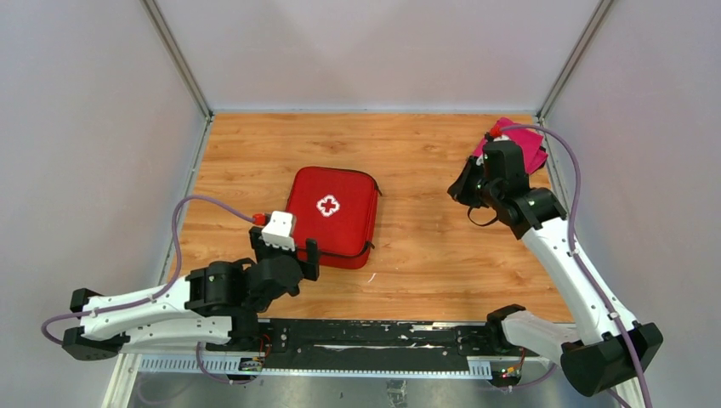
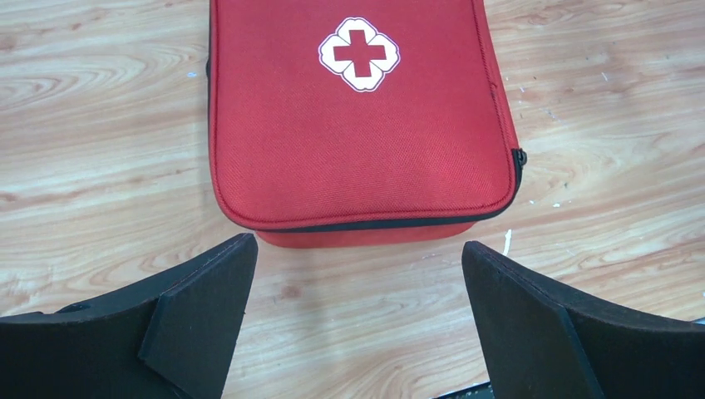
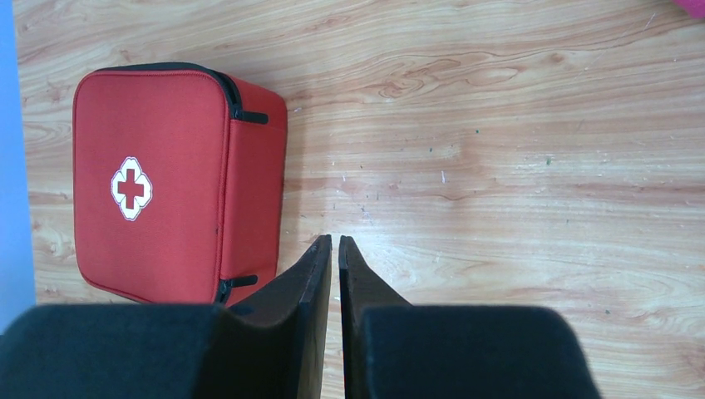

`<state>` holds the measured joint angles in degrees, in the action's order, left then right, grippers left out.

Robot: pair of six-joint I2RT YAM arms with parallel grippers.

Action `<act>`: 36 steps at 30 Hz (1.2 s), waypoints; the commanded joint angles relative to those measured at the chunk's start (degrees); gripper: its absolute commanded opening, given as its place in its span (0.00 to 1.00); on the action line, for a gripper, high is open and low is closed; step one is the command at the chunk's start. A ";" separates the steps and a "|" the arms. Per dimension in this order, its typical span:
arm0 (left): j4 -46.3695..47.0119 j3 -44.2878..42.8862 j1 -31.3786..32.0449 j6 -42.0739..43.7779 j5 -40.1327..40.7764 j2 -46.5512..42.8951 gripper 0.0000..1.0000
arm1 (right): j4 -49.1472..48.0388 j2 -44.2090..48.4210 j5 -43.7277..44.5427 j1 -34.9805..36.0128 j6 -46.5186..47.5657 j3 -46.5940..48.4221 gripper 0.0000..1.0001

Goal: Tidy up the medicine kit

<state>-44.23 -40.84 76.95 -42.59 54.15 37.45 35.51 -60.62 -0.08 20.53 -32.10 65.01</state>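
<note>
Centre blocked — medicine kit; cloth far-right.

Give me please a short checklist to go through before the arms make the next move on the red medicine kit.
1. Medicine kit lies flat on the table, white cross up, lid down: ok.
2. Zip closed all the way round: cannot tell; only the near edge shows clearly.
3. Left gripper open, facing the kit's near edge, no contact seen: ok.
4. Right gripper shut, holding nothing, well to the right of the kit: ok.
5. Magenta cloth in the far right corner, apart from the kit: ok.
</note>
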 commanded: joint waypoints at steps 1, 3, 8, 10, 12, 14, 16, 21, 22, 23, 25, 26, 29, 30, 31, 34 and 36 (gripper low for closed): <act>-2.46 -3.61 -0.35 1.92 -0.20 1.16 1.00 | -0.59 -0.44 -0.80 0.65 -0.66 -1.12 0.13; 2.01 -5.35 -2.75 7.53 -1.59 3.54 1.00 | -0.95 -0.53 -0.76 0.68 -1.06 -1.95 0.14; 17.07 -6.66 -21.82 18.29 -24.26 9.90 1.00 | -1.66 -1.14 -2.14 0.65 -2.03 -3.66 0.17; 19.96 -7.70 -32.41 19.22 -33.26 13.13 1.00 | -2.03 -1.27 -3.09 0.65 -2.60 -4.67 0.18; 22.57 -7.89 -40.82 18.50 -41.79 15.81 1.00 | -2.50 -1.26 -4.20 0.65 -2.97 -5.91 0.19; 25.12 -6.99 -48.37 16.07 -49.00 17.54 1.00 | -2.80 -1.23 -5.07 0.65 -3.15 -6.94 0.20; 27.94 -5.14 -54.60 13.10 -55.35 18.81 1.00 | -2.90 -1.40 -6.15 0.65 -2.88 -7.58 0.20; 30.05 -0.30 -65.26 9.92 -60.77 20.62 1.00 | -2.37 -1.78 -8.26 0.65 -1.71 -7.68 0.20; 29.95 0.59 -67.96 9.45 -60.88 20.59 1.00 | -2.29 -1.78 -8.59 0.65 -1.55 -7.89 0.20; 30.02 1.52 -69.16 8.90 -60.95 20.63 1.00 | -2.29 -1.73 -8.74 0.65 -1.71 -8.20 0.20; 31.20 3.66 -73.43 7.66 -62.42 21.45 1.00 | -2.28 -1.97 -9.19 0.65 -1.97 -8.80 0.20; 32.78 4.95 -74.61 6.99 -64.27 22.17 1.00 | -2.28 -2.22 -9.49 0.65 -2.03 -8.94 0.20; 38.74 7.54 -75.54 5.53 -72.00 25.43 1.00 | -2.28 -3.27 -10.82 0.65 -1.98 -8.96 0.19; 41.52 8.21 -75.54 4.84 -74.34 26.20 1.00 | -2.28 -3.62 -11.27 0.65 -1.93 -8.88 0.19; 44.52 9.02 -75.54 4.15 -76.78 27.00 1.00 | -2.33 -3.93 -11.68 0.64 -1.83 -8.85 0.19; 50.37 10.26 -75.46 3.31 -81.87 28.22 1.00 | -2.28 -4.90 -12.79 0.65 -1.92 -8.68 0.19; 50.47 10.09 -75.37 4.19 -83.18 28.32 1.00 | -2.29 -5.77 -13.81 0.64 -1.99 -8.58 0.19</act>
<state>-2.17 -30.76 1.63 -37.76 -20.05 65.63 32.91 -65.25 -11.16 20.53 -34.33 56.69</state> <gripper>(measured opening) 0.997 0.189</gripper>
